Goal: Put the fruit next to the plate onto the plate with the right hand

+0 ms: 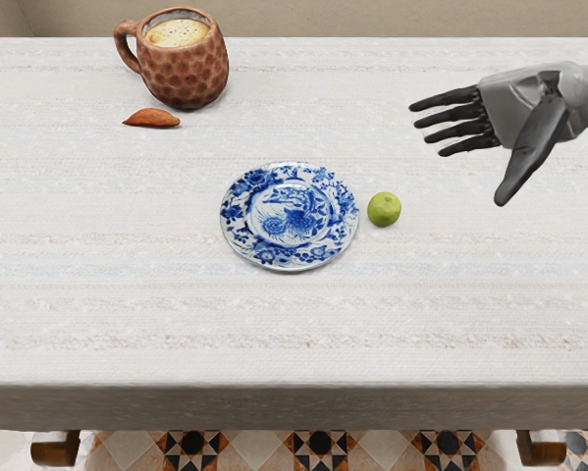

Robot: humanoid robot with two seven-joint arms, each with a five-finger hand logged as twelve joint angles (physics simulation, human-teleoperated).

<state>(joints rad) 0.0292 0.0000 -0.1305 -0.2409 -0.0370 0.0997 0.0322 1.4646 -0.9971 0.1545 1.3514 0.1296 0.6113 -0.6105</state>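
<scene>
A small green round fruit [384, 209] lies on the table just to the right of a blue-and-white patterned plate [290, 216]. Nothing lies on the plate. My right hand [470, 132] comes in from the right edge and hovers above the table, up and to the right of the fruit. Its dark fingers [451, 118] are spread and point left, the thumb hangs downward, and it holds nothing. The left arm does not show.
A brown textured mug [181, 57] filled with a pale drink stands at the back left. An orange-brown almond-shaped object [151, 119] lies in front of it. The table's front edge [294, 388] runs across the lower picture.
</scene>
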